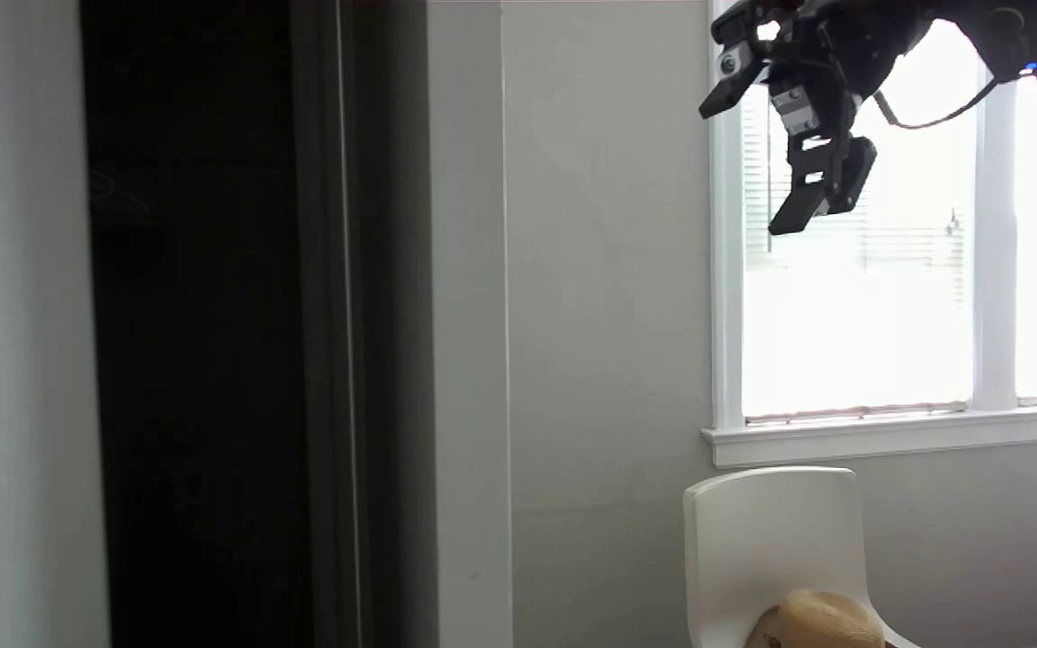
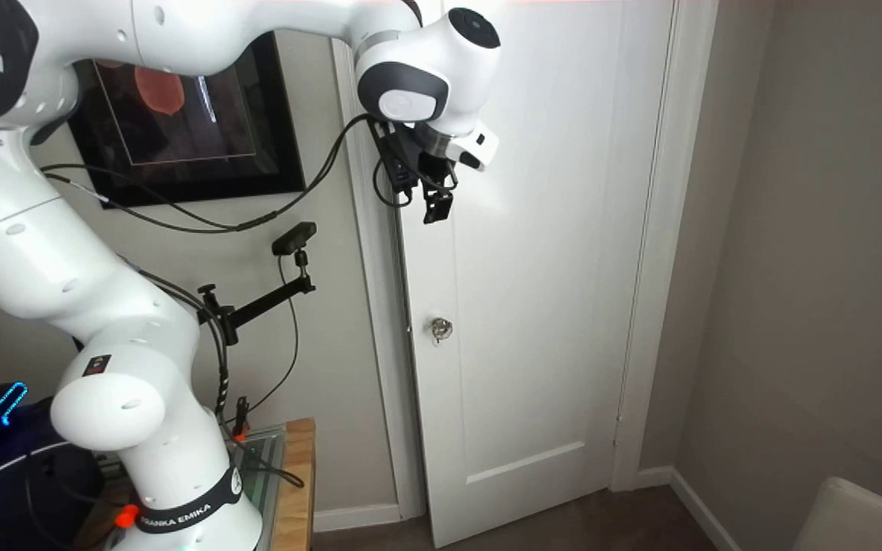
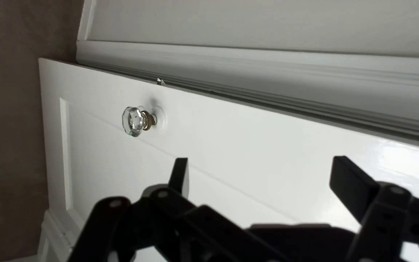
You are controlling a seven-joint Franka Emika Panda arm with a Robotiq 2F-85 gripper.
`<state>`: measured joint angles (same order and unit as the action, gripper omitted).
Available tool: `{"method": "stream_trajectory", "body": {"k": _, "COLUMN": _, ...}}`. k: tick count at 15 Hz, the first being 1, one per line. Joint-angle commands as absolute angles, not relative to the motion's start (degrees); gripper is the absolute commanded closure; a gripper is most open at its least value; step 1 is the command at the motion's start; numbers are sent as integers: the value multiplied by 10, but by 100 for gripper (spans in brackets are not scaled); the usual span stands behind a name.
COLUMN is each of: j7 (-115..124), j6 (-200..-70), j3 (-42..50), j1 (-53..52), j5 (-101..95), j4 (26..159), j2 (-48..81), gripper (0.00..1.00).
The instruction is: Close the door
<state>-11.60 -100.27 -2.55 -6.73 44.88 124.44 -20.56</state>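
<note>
Claw (image 3: 258,173), black, two-fingered: spread wide, facing door (image 3: 249,134). Same, white, panelled: slightly ajar, free edge standing out from frame (image 2: 378,306). Knob (image 3: 133,121), clear, faceted: near that edge. Robot arm (image 2: 50,256), white: partly across framed picture (image 2: 196,126). Chair (image 1: 775,540), white: below window (image 1: 856,333).

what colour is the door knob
The knob is clear, with a brown neck, best seen in the wrist view.

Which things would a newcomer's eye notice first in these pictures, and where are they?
Probably the white Franka Panda arm, filling the left of an exterior view. Next, the white door, ajar, behind the open gripper in the wrist view, its faceted glass knob left of centre. The window glares at an exterior view's right.
</note>
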Motion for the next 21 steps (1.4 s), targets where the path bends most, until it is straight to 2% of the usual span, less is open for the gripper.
{"method": "stream_trajectory", "body": {"k": 1, "j7": -123, "j6": -1000, "j3": -16, "j1": -55, "j5": 458, "j4": 1264, "j2": -240, "gripper": 0}}
{"method": "stream_trajectory", "body": {"k": 6, "j7": -32, "j6": -1094, "j3": -40, "j1": -32, "j5": 421, "j4": 1267, "j2": -254, "gripper": 0}}
{"method": "stream_trajectory", "body": {"k": 16, "j7": -196, "j6": -1027, "j3": -23, "j1": -98, "j5": 551, "j4": 1235, "j2": -240, "gripper": 0}}
{"method": "stream_trajectory", "body": {"k": 21, "j7": -202, "j6": -1026, "j3": -40, "j1": -89, "j5": 544, "j4": 1230, "j2": -234, "gripper": 0}}
